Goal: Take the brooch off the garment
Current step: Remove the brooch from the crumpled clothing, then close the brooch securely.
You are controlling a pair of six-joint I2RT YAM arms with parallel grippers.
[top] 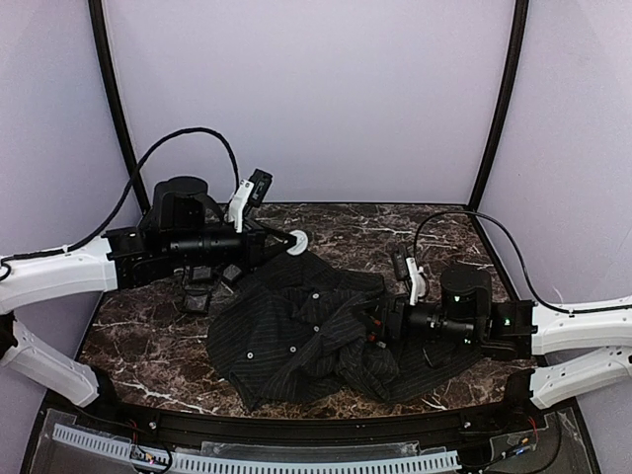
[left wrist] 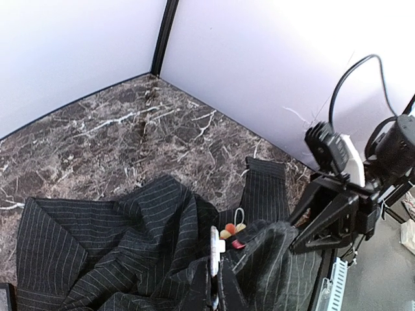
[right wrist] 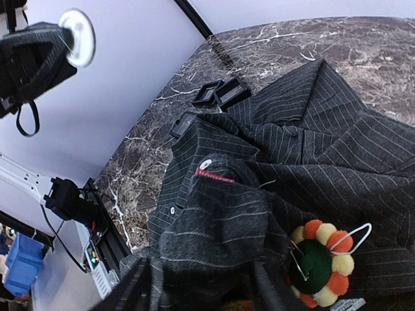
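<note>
While left fingers hold a white round disc above the garment, right fingers sit spread astride a fold, brooch just beside them, still on the cloth. Best: shift right, close on the bead ring, pull away from the garment.

One pinstriped garment, one flower-shaped brooch, at least two square black boxes, two robot arms

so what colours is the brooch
The brooch: green centre, orange and cream beads around it; best in right wrist view.
</note>
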